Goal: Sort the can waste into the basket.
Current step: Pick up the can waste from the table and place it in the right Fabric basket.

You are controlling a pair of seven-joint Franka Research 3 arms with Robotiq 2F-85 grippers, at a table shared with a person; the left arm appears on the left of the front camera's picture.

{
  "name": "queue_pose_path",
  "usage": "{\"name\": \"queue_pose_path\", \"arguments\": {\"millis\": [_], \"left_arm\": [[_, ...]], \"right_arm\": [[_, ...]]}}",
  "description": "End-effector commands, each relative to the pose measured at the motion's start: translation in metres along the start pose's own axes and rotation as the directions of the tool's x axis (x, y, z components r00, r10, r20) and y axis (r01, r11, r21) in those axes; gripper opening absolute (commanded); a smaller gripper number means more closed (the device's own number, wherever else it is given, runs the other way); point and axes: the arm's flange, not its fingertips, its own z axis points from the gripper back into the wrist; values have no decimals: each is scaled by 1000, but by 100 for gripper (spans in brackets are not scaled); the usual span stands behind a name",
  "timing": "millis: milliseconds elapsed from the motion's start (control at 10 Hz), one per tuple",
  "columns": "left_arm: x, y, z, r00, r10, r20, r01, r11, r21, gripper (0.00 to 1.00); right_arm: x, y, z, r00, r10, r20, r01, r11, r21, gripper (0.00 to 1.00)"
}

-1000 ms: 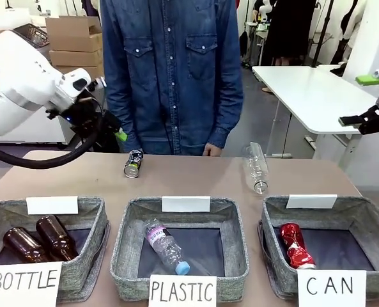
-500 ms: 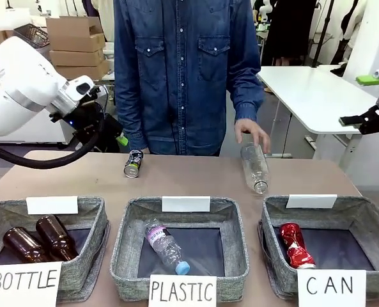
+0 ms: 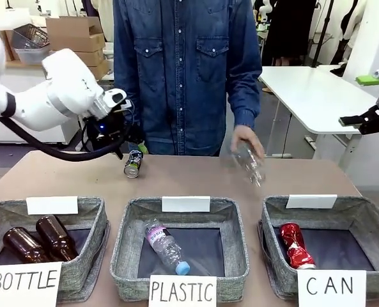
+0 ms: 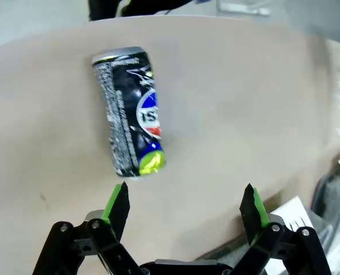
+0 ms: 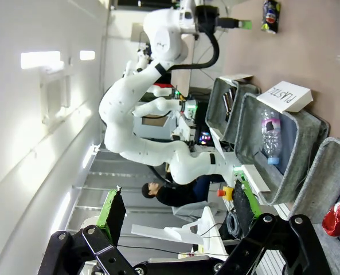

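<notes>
Tan table [image 3: 195, 182], person in a denim shirt standing at its far edge. Cardboard boxes [image 3: 74, 41] at back left, white table [image 3: 304, 89] at back right.

Left gripper [image 4: 184, 197] low over the far left of the table, jaws spread wide, nothing between them. Dark can [image 4: 129, 112] lies on its side on the table just ahead of them, off toward one finger, touching neither. Its long axis runs roughly away from the gripper, slightly slanted: yellow-green end nearest the fingers, silver rim farthest. In the front view one round end faces the camera.

Person's hand [image 3: 245, 137] rests on a clear bottle [image 3: 250, 167], which looks tilted and blurred, right of centre.

Right gripper [image 5: 204, 220] raised at the far right, off the table, fingers wide apart and empty.

Near edge, three grey baskets in a row. BOTTLE basket [image 3: 90, 204]: two brown bottles [image 3: 55, 236]. PLASTIC basket [image 3: 237, 217]: one plastic bottle [image 3: 165, 246], blue cap. CAN basket [image 3: 374, 208]: crushed red can [image 3: 294, 245], lying toward its left wall.
</notes>
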Motion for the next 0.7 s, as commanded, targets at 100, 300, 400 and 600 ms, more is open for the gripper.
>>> {"name": "queue_pose_path", "arguments": {"millis": [100, 300, 400, 600], "left_arm": [[26, 6, -29, 996, 85, -20, -81, 982, 168, 100], [29, 14, -41, 993, 111, 45, -118, 968, 221, 100], [26, 21, -38, 994, 93, -51, -87, 991, 101, 100], [23, 38, -41, 990, 141, -31, -137, 986, 99, 100]], "right_arm": [[-1, 0, 1, 999, 29, -14, -30, 1000, -7, 100], [-1, 0, 1, 999, 29, -14, -30, 1000, -7, 100], [-1, 0, 1, 999, 29, -14, -30, 1000, -7, 100], [-1, 0, 1, 999, 29, -14, -30, 1000, -7, 100]]}}
